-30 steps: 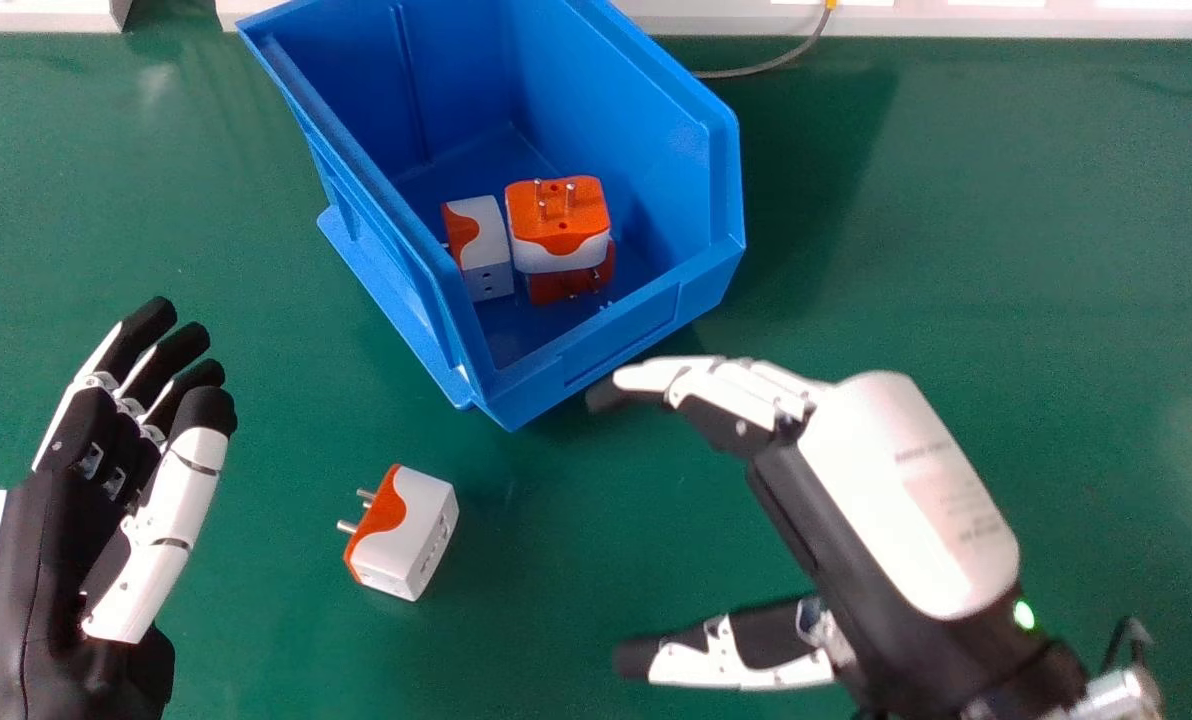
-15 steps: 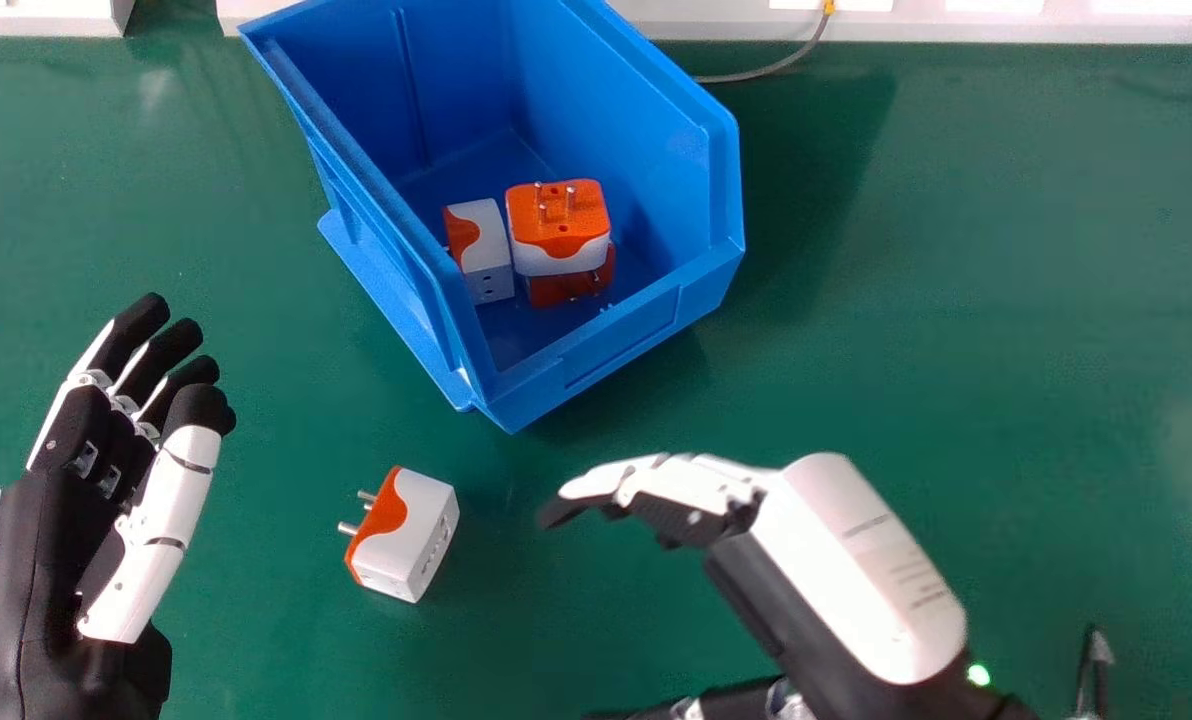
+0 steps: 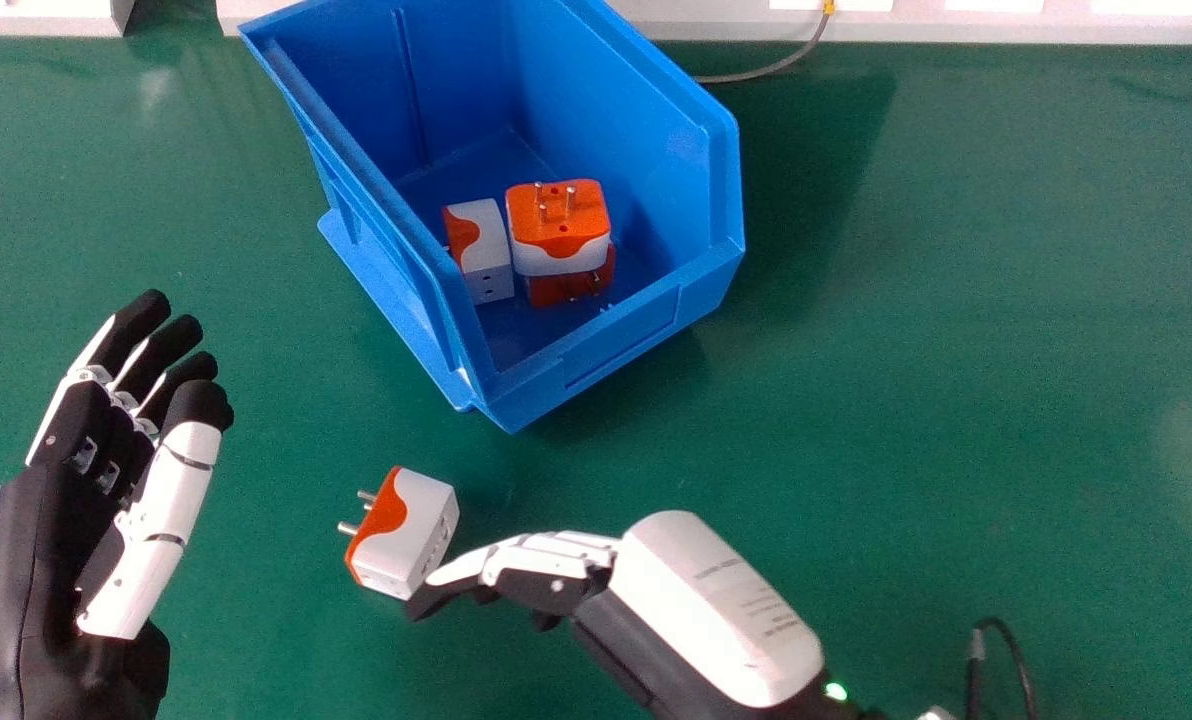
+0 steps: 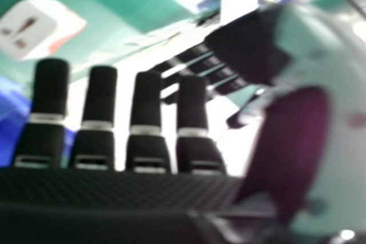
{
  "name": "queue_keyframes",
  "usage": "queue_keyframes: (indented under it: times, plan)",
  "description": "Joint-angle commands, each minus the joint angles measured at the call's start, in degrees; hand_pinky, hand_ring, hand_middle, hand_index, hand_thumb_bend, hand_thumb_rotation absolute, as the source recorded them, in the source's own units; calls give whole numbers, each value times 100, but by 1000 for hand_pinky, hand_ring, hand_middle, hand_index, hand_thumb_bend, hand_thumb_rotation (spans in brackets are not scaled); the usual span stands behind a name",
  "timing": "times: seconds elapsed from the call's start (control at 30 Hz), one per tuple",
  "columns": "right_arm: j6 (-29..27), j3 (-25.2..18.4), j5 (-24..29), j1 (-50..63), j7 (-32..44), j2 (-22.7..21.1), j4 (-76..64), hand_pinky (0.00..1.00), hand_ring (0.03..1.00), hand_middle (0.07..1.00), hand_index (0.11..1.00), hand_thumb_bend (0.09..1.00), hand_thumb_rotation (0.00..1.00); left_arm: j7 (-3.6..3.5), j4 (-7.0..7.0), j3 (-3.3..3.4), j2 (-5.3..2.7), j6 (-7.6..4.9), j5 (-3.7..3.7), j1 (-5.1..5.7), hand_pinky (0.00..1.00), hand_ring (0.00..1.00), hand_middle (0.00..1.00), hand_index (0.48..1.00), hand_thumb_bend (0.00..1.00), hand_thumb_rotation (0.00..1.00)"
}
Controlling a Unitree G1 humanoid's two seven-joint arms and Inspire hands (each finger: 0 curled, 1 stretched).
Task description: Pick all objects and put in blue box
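Across the green tabletop (image 3: 956, 330), the black-and-white right hand (image 3: 646, 570), relaxed and empty, has moved leftward to just beside the boxy white-and-orange plug adapter (image 3: 411, 535) lying before the blue plastic bin (image 3: 621, 340), the matching left hand (image 3: 161, 525) also open.

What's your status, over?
Right hand open, beside the loose plug adapter. Left hand open, adapter's other side. Blue box holds other adapters. Nothing seen between right hand and adapter.
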Motion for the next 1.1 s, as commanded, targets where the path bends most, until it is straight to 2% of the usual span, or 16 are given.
queue_keyframes:
  times: [0.0,0.13,0.23,0.3,0.43,0.57,0.63,0.87,0.93,1.0,1.07]
  plan:
    - [-100,113,158,-157,-34,175,117,572,722,761,717,305,485,22,-147,69,17,-22,-52,33,800,850,864,859,501,459]
    - [-73,208,51,-285,-188,379,327,607,771,815,766,352,623,4,-127,84,42,-57,-61,56,793,845,859,859,503,450]
    - [50,240,-92,-262,-268,487,335,621,786,833,784,375,643,2,-135,97,49,-73,-56,87,793,845,860,860,503,449]
    - [166,266,-224,-216,-338,546,318,651,824,874,829,422,674,22,-152,104,33,-40,-66,107,792,842,858,859,505,446]
    - [291,339,-494,-114,-627,683,325,676,856,905,864,466,693,-11,-130,114,37,-57,-111,128,792,841,857,858,509,443]
    - [387,407,-862,-53,-1078,815,388,691,871,920,882,488,698,40,-207,99,20,-5,-51,171,793,841,857,857,512,441]
    - [471,442,-1005,-22,-1221,869,401,705,884,933,898,510,705,44,-231,92,21,2,-52,188,791,840,856,856,516,441]
    - [759,594,-1334,68,-1542,970,511,752,916,968,943,578,722,60,-318,69,-7,84,-112,233,796,842,857,858,512,436]
    - [855,637,-1381,91,-1552,992,523,752,916,968,943,578,722,45,-295,75,-7,64,-120,226,796,842,857,858,512,436]
    - [946,677,-1431,100,-1557,1016,537,766,923,973,950,593,699,42,-283,80,1,54,-106,222,796,842,856,858,515,435]
    - [1032,717,-1485,81,-1557,1031,569,771,925,974,953,599,688,68,-325,74,4,93,-70,239,795,842,856,858,517,436]
